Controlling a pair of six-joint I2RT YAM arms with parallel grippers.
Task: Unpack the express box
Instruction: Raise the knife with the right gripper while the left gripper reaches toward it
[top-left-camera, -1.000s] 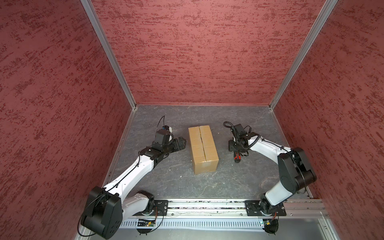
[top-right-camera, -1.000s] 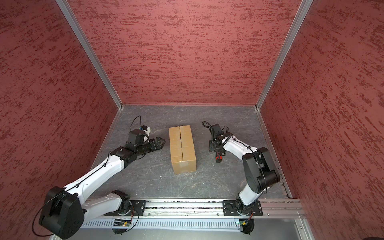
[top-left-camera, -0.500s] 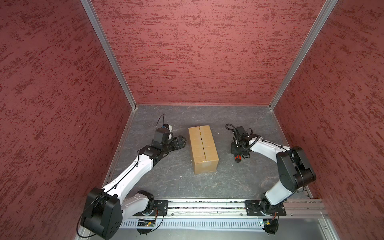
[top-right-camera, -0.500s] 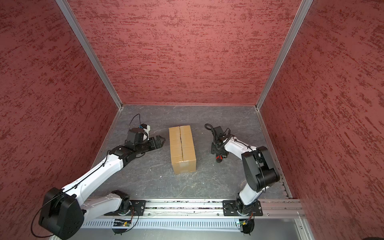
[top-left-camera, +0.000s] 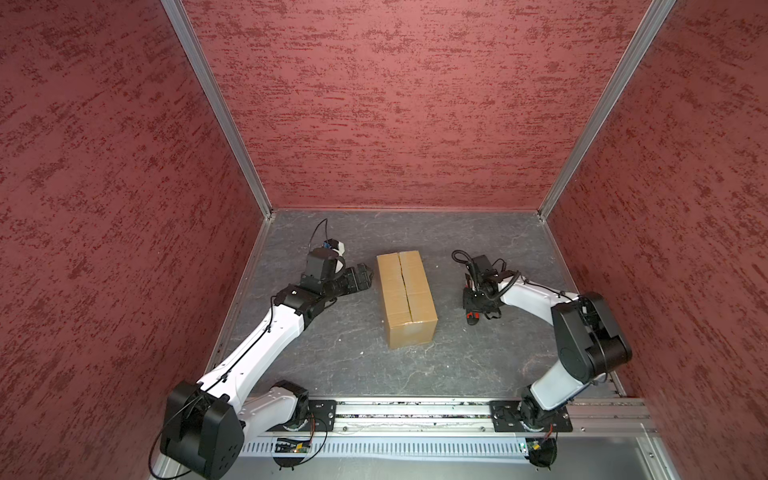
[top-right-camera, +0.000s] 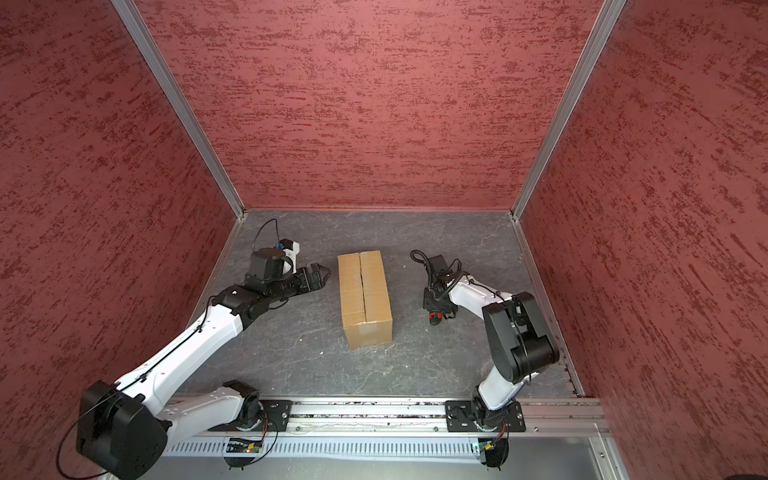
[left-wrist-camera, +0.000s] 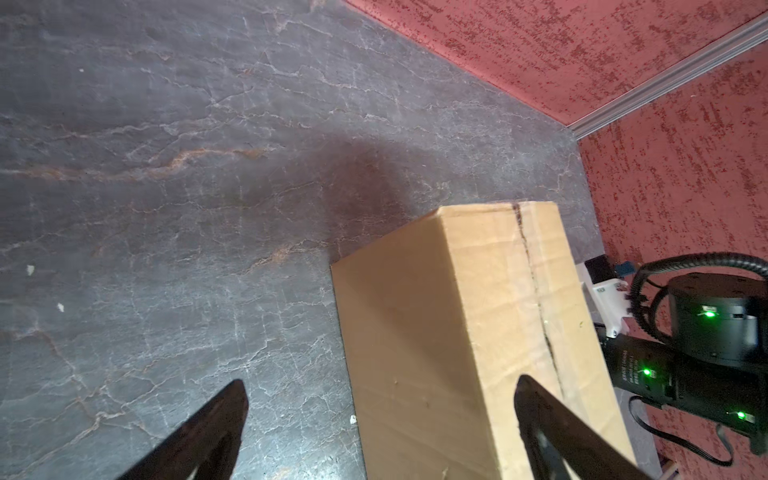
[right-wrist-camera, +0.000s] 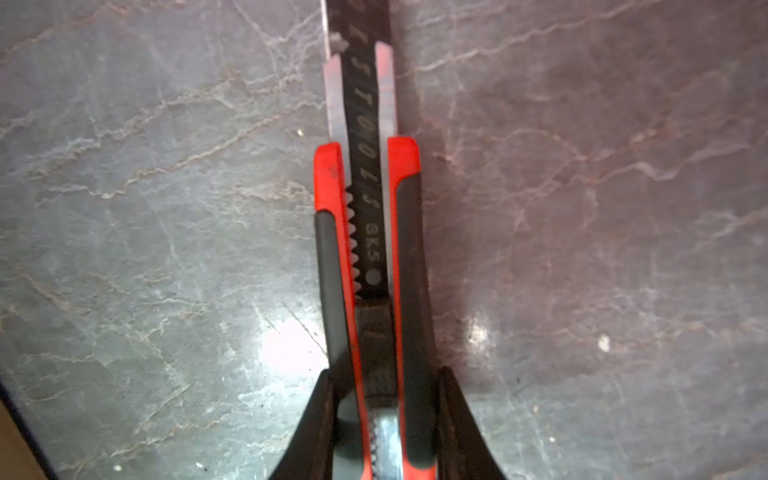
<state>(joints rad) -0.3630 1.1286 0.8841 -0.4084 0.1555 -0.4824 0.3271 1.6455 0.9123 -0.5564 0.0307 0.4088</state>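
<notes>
Since the express box (top-left-camera: 407, 297) looks light, stiff yet crushable, the spread left claw (top-left-camera: 365, 276) should brace its long side; the right claw (right-wrist-camera: 386, 374) pinches a utility knife (right-wrist-camera: 370, 232).

The plain brown oblong cardboard express box (top-left-camera: 406, 301) stands near the middle of the grey stone-patterned tabletop (top-left-camera: 332, 357), its long axis running front to back (slightly askew), with the flap seam on top. The left gripper (top-left-camera: 365, 276) sits just left of the box's rear half, apart from it. Well to the right of the box is the right gripper (top-left-camera: 473, 316), pointing nearly straight down. The red-and-black plastic utility knife (right-wrist-camera: 370, 249) lies on the tabletop between its fingers (right-wrist-camera: 457, 415).
</notes>
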